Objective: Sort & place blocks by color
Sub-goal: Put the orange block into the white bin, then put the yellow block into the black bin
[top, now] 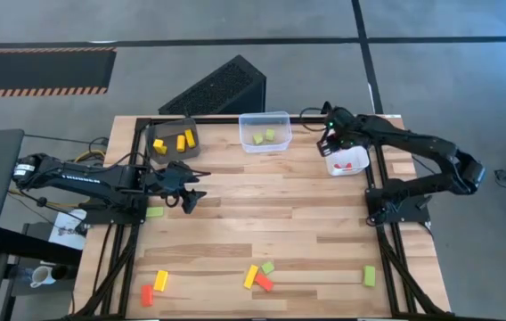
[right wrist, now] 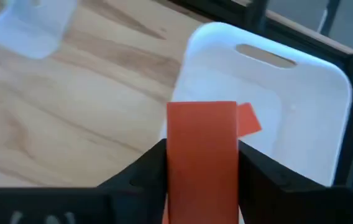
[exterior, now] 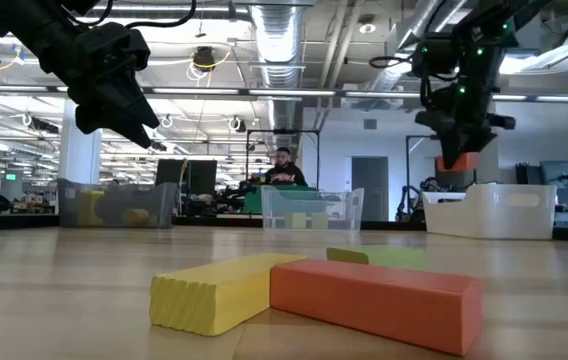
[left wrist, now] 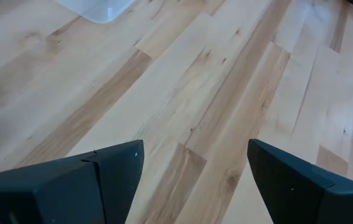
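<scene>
right gripper (right wrist: 201,163) w/ red block (right wrist: 201,146) above white bin (right wrist: 301,99)

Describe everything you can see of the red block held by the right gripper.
The red block is a short rectangular piece with flat, plain orange-red faces and crisp edges. It sits between the dark fingers of the right gripper, which touch its two sides. It hangs in the air above the white bin, clear of the wood table. Another red piece already lies in that bin, partly hidden behind it. Its lower end is out of sight.
</scene>
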Robot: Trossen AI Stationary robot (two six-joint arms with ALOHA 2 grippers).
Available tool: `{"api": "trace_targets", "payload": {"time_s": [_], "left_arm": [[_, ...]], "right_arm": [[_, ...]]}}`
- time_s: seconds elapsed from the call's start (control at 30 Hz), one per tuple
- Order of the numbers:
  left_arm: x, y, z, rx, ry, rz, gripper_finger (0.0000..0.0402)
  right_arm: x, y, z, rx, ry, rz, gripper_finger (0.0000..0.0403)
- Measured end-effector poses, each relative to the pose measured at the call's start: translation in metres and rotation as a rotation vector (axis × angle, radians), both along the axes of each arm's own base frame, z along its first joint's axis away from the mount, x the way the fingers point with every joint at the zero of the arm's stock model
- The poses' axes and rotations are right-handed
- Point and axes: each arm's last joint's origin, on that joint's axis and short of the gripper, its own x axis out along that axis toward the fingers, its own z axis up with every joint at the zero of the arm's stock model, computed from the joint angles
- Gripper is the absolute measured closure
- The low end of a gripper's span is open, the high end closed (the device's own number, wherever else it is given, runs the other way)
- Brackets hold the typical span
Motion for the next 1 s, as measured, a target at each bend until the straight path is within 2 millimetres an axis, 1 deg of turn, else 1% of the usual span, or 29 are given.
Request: {"api": "trace_targets", "payload": {"time_s": [0.17,0.33,0.4,0.47,0.6,0.77,0.87,1.0], "left_arm": [[0.0,-0.001,0.0,-0.032,-0.001,-0.005,0.0134],[-0.003,-0.003,-0.004,-0.117,0.041,-0.044,0.0134],[-0.005,-0.004,-0.006,-0.168,0.071,-0.05,0.0134],[-0.008,-0.007,-0.008,-0.239,0.104,-0.063,0.0134],[-0.013,-0.017,-0.013,-0.394,0.184,-0.115,0.0134],[-0.018,-0.034,-0.014,-0.553,0.249,-0.146,0.0134],[-0.021,-0.044,-0.014,-0.648,0.277,-0.102,0.0134],[-0.026,-0.059,-0.014,-0.867,0.366,0.032,0.0134]], "right_arm": [[-0.008,-0.011,-0.007,0.041,0.048,-0.06,0.0186],[-0.012,-0.018,-0.016,0.075,0.107,-0.098,0.0157],[-0.011,-0.018,-0.016,0.082,0.103,-0.076,0.0151],[-0.006,-0.015,-0.013,0.1,0.057,-0.013,0.0149],[0.014,-0.002,0.001,0.101,-0.113,0.192,0.0148],[0.042,0.026,0.021,0.002,-0.277,0.433,0.0148],[0.06,0.045,0.029,-0.055,-0.37,0.545,0.0147],[0.085,0.073,0.033,-0.092,-0.478,0.673,0.0147]]}}
